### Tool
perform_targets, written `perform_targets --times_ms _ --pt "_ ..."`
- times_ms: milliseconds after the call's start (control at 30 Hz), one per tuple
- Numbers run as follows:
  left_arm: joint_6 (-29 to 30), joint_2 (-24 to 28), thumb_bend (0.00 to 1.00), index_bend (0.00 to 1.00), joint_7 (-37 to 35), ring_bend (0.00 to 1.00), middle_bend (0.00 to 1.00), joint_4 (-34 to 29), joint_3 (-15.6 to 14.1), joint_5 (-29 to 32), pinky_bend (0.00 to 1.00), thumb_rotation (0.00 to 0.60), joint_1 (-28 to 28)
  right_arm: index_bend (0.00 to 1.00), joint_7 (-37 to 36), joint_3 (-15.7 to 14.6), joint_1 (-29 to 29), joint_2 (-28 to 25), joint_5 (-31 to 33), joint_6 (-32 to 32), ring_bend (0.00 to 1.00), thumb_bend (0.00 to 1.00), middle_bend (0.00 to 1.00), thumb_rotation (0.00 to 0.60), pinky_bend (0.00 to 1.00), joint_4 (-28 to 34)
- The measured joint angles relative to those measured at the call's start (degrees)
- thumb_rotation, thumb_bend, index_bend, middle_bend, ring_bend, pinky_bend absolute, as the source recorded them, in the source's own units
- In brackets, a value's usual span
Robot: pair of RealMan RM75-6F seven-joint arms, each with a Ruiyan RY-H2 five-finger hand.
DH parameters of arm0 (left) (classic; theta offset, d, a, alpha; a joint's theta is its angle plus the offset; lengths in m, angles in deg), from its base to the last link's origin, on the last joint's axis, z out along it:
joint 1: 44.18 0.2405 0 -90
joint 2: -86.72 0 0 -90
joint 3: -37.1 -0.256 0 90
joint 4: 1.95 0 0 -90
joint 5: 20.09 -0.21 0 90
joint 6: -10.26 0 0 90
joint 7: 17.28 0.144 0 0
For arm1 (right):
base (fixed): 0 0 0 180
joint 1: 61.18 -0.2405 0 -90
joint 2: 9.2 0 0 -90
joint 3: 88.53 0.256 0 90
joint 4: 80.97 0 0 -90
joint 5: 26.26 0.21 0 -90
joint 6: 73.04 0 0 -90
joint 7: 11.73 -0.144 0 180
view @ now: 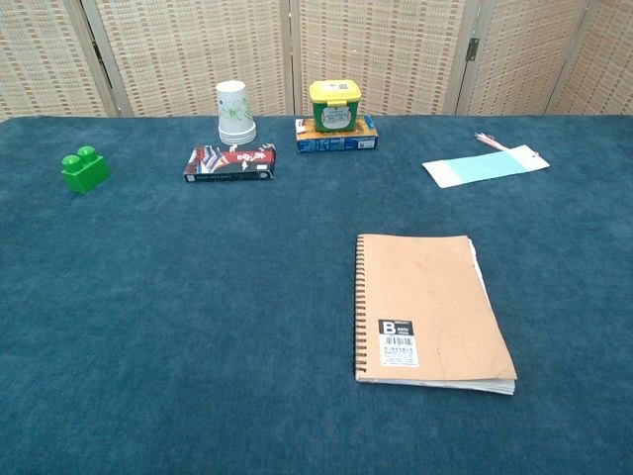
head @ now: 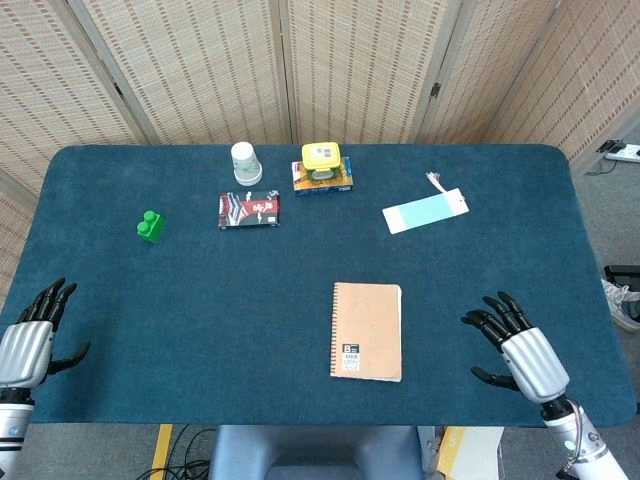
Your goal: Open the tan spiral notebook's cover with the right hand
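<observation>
The tan spiral notebook [head: 367,330] [view: 429,310] lies flat and closed on the blue table [head: 200,300], its spiral along the left side. My right hand [head: 520,348] is over the table's front right, a short way to the right of the notebook and apart from it, fingers spread and holding nothing. My left hand [head: 28,340] sits at the table's front left corner, also spread and empty. Neither hand shows in the chest view.
At the back stand a white paper cup [head: 245,162], a yellow-lidded green tub on a blue box [head: 322,168], and a dark snack packet [head: 249,210]. A green block [head: 151,226] lies at the left, a pale blue bookmark [head: 425,212] at the back right.
</observation>
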Motion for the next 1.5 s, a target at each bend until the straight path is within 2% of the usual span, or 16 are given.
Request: perform_targets --times_ms 233,500,733,967,1067,1500 --pt "-0.84 -0.26 0.30 0.07 3.35 0.08 0.03 0.01 0.04 2.18 0.22 0.600 -0.01 0.23 -4.98 -2.15 -3.03 6.68 -4.06 -0.52 0.10 0.16 0.21 0.600 0.00 -10.48" --pt "-1.53 -0.15 0.30 0.10 4.33 0.08 0.03 0.41 0.31 4.64 0.22 0.600 0.26 0.20 -4.75 -3.34 -5.71 14.82 -6.63 0.08 0.10 0.17 0.18 0.600 0.00 -20.61" --pt "-2.27 0.17 0.30 0.10 2.87 0.08 0.03 1.15 0.64 5.16 0.22 0.600 0.17 0.20 -5.32 -3.55 -7.26 19.01 -5.27 -1.14 0.09 0.17 0.18 0.600 0.00 -25.19" --pt "-3.25 0.09 0.30 0.10 6.47 0.08 0.03 1.75 0.93 6.36 0.22 0.600 -0.60 0.20 -6.51 -3.51 -7.93 23.50 -3.63 -1.37 0.08 0.17 0.17 0.600 0.00 -31.56" --pt "-3.51 0.40 0.30 0.10 6.48 0.08 0.03 1.48 1.17 7.11 0.22 0.600 -0.65 0.20 -7.27 -3.42 -8.48 25.28 -2.74 -1.60 0.03 0.17 0.17 0.600 0.00 -33.66" --pt "-4.73 0.20 0.30 0.10 4.15 0.08 0.03 2.72 1.37 8.46 0.22 0.600 -0.53 0.20 -9.78 -2.70 -11.49 29.77 0.25 -3.95 0.01 0.17 0.17 0.600 0.00 -37.70"
